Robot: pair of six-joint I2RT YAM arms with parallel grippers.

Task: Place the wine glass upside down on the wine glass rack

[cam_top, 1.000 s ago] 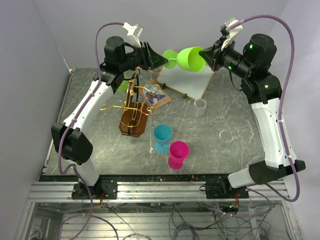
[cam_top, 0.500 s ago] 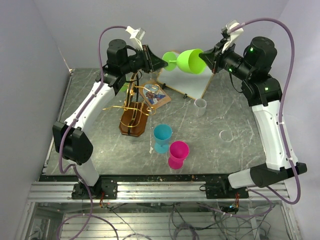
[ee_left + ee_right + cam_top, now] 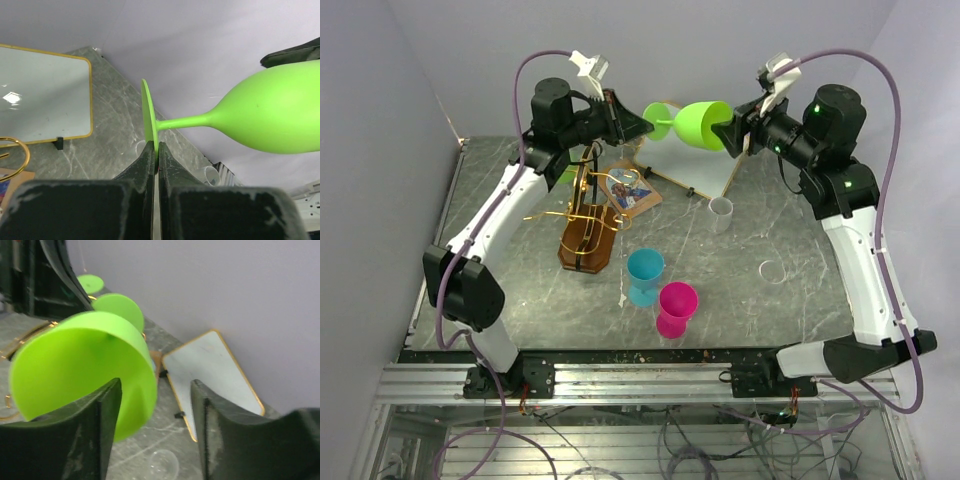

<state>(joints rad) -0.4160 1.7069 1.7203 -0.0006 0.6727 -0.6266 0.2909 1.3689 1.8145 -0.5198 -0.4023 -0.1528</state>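
Observation:
A lime green wine glass [image 3: 702,124] hangs on its side high above the table's far edge, foot to the left, bowl to the right. My left gripper [image 3: 645,122] is shut on the thin edge of its foot, seen close in the left wrist view as the left gripper [image 3: 156,150] pinching the green disc of the wine glass [image 3: 270,115]. My right gripper [image 3: 728,132] stands open at the bowl's mouth. In the right wrist view the wine glass [image 3: 85,365] rim sits loose between the spread fingers of the right gripper [image 3: 156,385]. The gold wire wine glass rack [image 3: 588,215] stands below the left arm.
A white gold-framed board [image 3: 695,160] leans at the back. A picture card [image 3: 625,190] lies beside the rack. A blue cup [image 3: 645,275] and a pink cup [image 3: 677,308] stand mid-table, a small white cup [image 3: 720,212] and a clear cup [image 3: 772,272] to the right.
My left gripper has shut on the glass's foot. My right gripper, which was shut on the bowl's rim, has opened and moved slightly down.

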